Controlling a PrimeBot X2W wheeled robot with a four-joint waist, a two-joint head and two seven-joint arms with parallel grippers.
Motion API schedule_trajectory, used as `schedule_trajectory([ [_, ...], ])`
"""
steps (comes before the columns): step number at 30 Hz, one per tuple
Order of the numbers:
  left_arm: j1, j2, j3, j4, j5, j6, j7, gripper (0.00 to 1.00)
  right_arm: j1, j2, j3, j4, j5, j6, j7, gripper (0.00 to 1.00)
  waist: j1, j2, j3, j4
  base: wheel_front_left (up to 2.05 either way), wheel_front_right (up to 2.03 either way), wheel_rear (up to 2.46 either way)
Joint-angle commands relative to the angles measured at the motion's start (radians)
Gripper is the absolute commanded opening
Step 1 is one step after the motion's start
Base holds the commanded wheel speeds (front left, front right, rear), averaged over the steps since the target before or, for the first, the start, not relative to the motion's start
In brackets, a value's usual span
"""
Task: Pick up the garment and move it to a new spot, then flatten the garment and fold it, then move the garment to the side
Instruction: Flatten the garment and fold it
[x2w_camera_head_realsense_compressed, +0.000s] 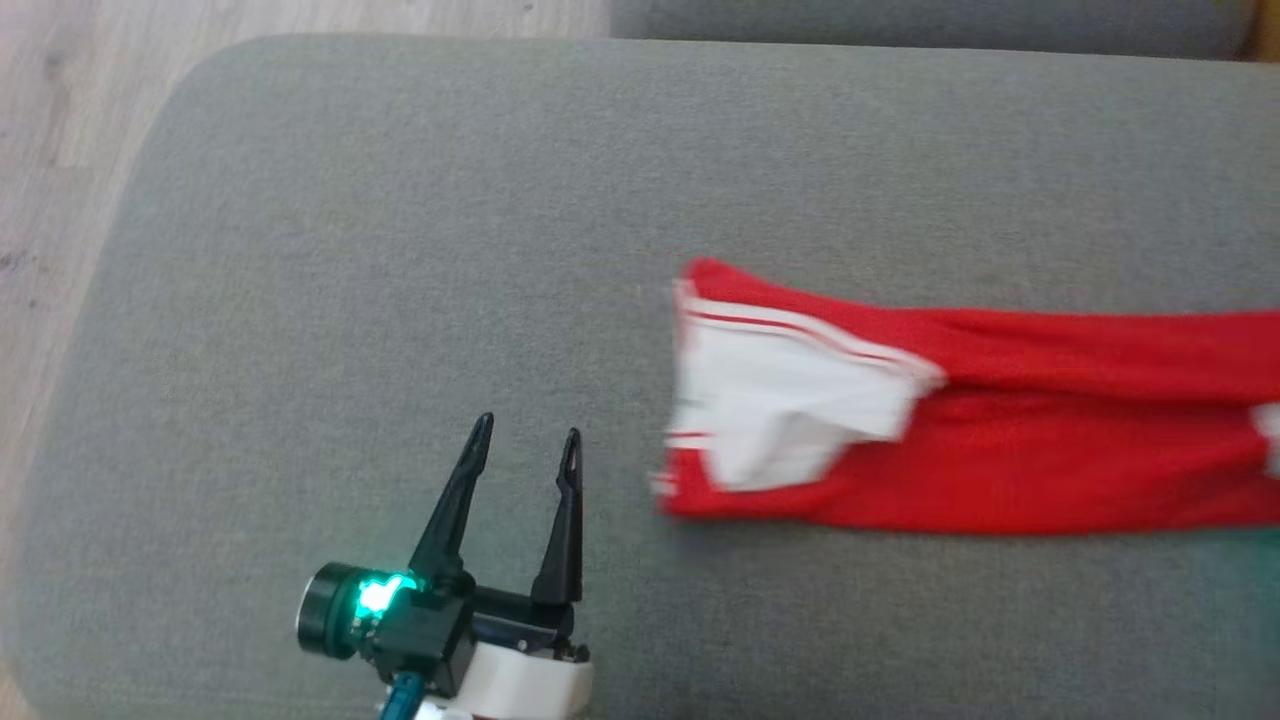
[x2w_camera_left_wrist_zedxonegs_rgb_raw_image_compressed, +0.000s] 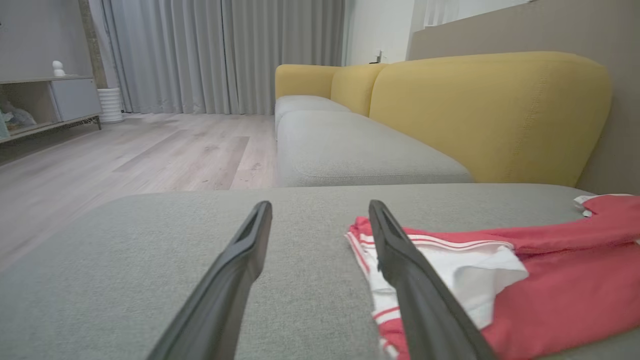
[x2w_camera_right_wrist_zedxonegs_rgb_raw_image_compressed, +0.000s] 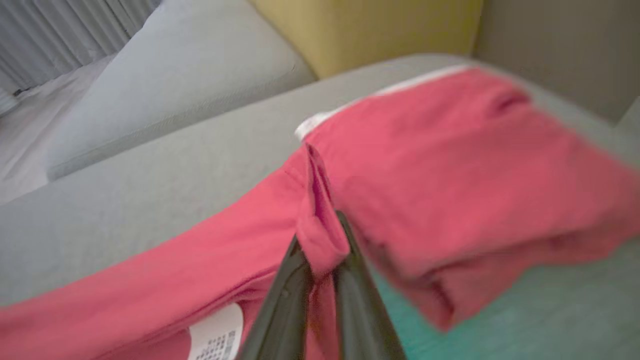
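Two dark fingers of the right gripper (x2w_camera_right_wrist_zedxonegs_rgb_raw_image_compressed: 320, 235) rise close together in the right wrist view, pinching a raised fold of the red garment (x2w_camera_right_wrist_zedxonegs_rgb_raw_image_compressed: 450, 150) between their tips. The fabric bunches into a ridge at the grip, and a white printed label (x2w_camera_right_wrist_zedxonegs_rgb_raw_image_compressed: 217, 337) shows just left of the fingers. This view is blurred.

In the head view the garment (x2w_camera_head_realsense_compressed: 1000, 450) lies stretched across the right part of the grey seat cushion (x2w_camera_head_realsense_compressed: 350, 250) and runs off the right edge of the picture. Its left end shows white stripes and a turned-out white patch.

The left gripper (x2w_camera_head_realsense_compressed: 528, 428) is over the bare cushion just left of that striped end, apart from it, with its fingers spread and nothing between them. In the left wrist view, the left gripper (x2w_camera_left_wrist_zedxonegs_rgb_raw_image_compressed: 320, 205) points along the cushion, with the garment (x2w_camera_left_wrist_zedxonegs_rgb_raw_image_compressed: 550, 280) to its right, a yellow backrest (x2w_camera_left_wrist_zedxonegs_rgb_raw_image_compressed: 490, 115) beyond and a pale wooden floor (x2w_camera_left_wrist_zedxonegs_rgb_raw_image_compressed: 150, 150) to the left.
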Motion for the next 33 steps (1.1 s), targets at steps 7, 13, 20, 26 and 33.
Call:
schedule_trajectory([
  [7, 0.007, -0.031, 0.072, -0.014, 0.034, -0.041, -0.009, 1.00, -0.061, -0.081, -0.008, -0.193, -0.037, 0.007, 0.070, 0.00, 0.0000, -0.0001, -0.025, -0.027, 0.00, 0.00, 0.00],
  [13, 0.022, -0.049, 0.088, 0.007, 0.045, -0.067, -0.009, 1.00, -0.014, 0.069, 0.013, -0.466, -0.093, 0.007, 0.158, 0.00, 0.0000, -0.0001, -0.053, -0.032, 0.00, 0.00, 0.00],
  [20, 0.035, -0.060, 0.102, 0.025, 0.056, -0.088, -0.009, 1.00, 0.039, 0.314, 0.120, -0.691, -0.182, 0.007, 0.250, 0.00, 0.0000, -0.0001, -0.072, -0.030, 0.00, 0.00, 0.00],
  [26, 0.028, -0.069, 0.090, 0.049, 0.064, -0.118, -0.009, 1.00, 0.017, 0.373, 0.273, -0.617, -0.211, 0.007, 0.213, 0.00, 0.0000, -0.0001, -0.083, 0.002, 0.00, 0.00, 0.00],
  [33, 0.023, -0.075, 0.090, 0.063, 0.068, -0.131, -0.009, 1.00, -0.041, 0.374, 0.440, -0.428, -0.096, 0.007, 0.094, 0.00, 0.0000, -0.0001, -0.084, 0.046, 0.00, 0.00, 0.00],
])
